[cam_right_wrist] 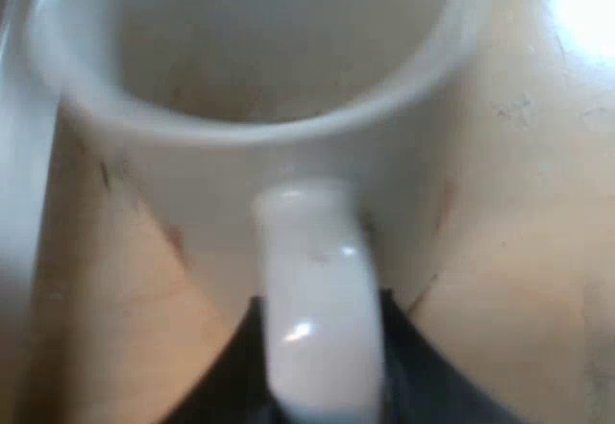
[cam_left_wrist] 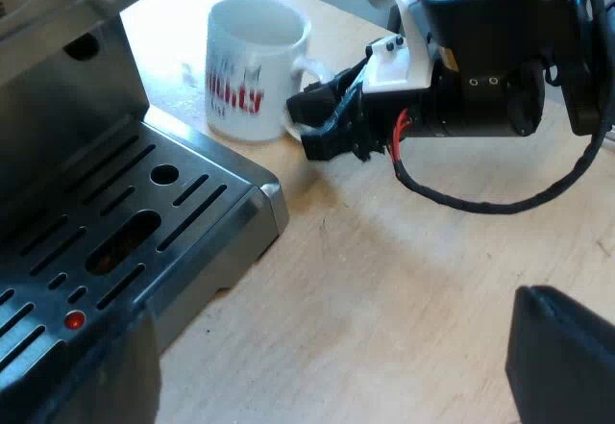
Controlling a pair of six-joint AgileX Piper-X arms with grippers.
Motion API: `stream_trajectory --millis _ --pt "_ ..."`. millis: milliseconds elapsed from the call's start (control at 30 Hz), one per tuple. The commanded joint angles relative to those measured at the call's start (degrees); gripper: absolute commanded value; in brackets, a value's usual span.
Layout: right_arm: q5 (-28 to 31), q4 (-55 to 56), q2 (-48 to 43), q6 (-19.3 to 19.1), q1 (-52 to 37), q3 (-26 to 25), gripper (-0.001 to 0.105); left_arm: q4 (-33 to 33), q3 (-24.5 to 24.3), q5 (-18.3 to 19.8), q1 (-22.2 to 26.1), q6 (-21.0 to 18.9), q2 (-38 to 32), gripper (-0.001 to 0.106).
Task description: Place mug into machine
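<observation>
The mug (cam_left_wrist: 255, 68) stands upright on the wooden table (cam_left_wrist: 413, 280), mouth up and, as far as I can see into it from the right wrist view, empty; it is not in the machine yet. Its handle (cam_right_wrist: 317, 318) points away from the red lettering and toward my right arm, which is why I approach from that side. My right gripper (cam_left_wrist: 322, 126) is at the handle, and up close its two black fingers (cam_right_wrist: 235, 376) sit on either side of the white loop, pressed against it, so I read it as pinching the handle rather than just flanking it. I judge that hold keeps the mug from swinging when lifted, though a thin loop can pivot between flat pads. I cannot tell whether the base has left the wood. Just beside the mug lies the corner of the espresso machine's slotted drip tray (cam_left_wrist: 258, 214), raised above the table, so the mug will have to go up and over that rim before it can settle on the grate. Farther from the mug, my left gripper (cam_left_wrist: 327, 386) hangs above the table with its fingers spread wide, holding nothing, well apart from the mug and out of its path to the tray.
</observation>
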Motion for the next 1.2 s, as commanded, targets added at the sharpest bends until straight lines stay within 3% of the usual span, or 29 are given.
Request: stream_trajectory --millis 33,200,267,400,767,933,1200 --pt "0.2 -0.1 -0.3 -0.4 0.1 0.0 0.000 -0.2 -0.5 0.3 -0.3 0.2 0.0 0.086" --pt "0.4 3.5 -3.1 -2.2 1.8 0.0 0.000 0.3 -0.5 0.3 -0.3 0.2 -1.1 0.086" --pt "0.8 7.5 -5.8 -4.2 3.0 0.0 0.000 0.3 -0.5 -0.1 -0.3 0.2 -2.7 0.086" --pt "3.0 15.5 -11.8 -4.6 5.5 0.0 0.000 1.3 -0.5 -0.1 -0.3 0.1 -6.8 0.086" --pt "2.9 35.3 -34.5 -6.8 12.1 0.0 0.000 13.5 -0.5 -6.0 -0.3 -0.7 -23.0 0.086" --pt "3.9 43.4 -44.9 -6.8 16.2 -0.1 0.000 17.8 -0.5 -6.3 -0.3 -4.1 -29.9 0.086" --pt "5.6 58.8 -57.8 -6.2 25.7 -1.9 0.000 24.9 -0.5 -7.8 -0.3 -4.5 -35.8 0.086"
